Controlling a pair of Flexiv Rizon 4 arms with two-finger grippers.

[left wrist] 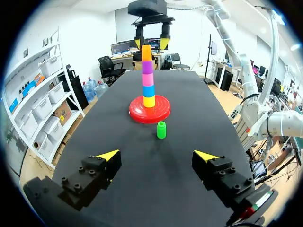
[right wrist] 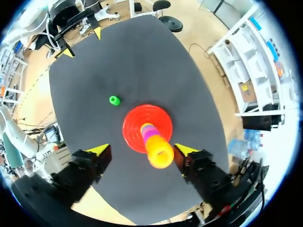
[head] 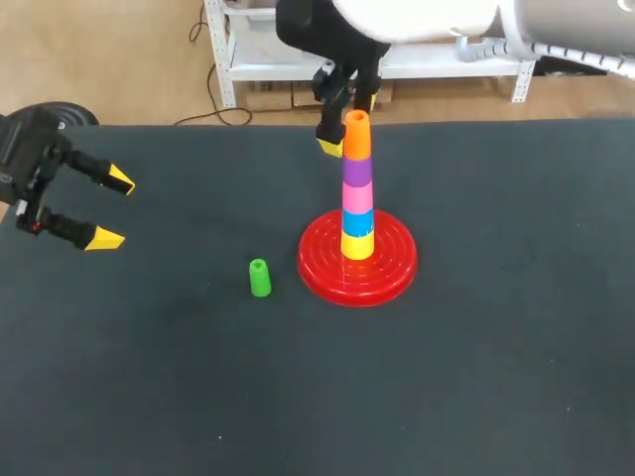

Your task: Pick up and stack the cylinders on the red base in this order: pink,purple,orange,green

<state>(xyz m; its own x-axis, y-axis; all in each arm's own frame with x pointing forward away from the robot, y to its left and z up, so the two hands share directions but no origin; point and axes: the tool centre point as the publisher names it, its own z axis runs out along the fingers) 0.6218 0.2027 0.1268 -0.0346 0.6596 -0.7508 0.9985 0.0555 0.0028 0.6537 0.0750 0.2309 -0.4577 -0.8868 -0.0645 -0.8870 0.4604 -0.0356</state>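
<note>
STACK: orange cylinder point(head: 357, 134) topmost over red base point(head: 322, 270) | GREEN: green cylinder point(head: 259, 278) stood near base, on left-arm side | RIGHT: right gripper point(right wrist: 142, 150) wide open, empty, straddling stack top; withdraw vertically | LEFT: left gripper point(head: 111, 209) wide open, empty, well apart from base; stay still.

Matte black left gripper point(left wrist: 157, 155): blocky fingers point(left wrist: 87, 177) dotted with recessed screws, capped by yellow wedge tips. Same black-and-yellow build on right gripper point(right wrist: 142, 149). Right arm point(head: 417, 15) in glossy white shell with grey link, ribbed grey hose point(head: 496, 48) alongside, black wrist. Small red-green mark near left gripper's base
</note>
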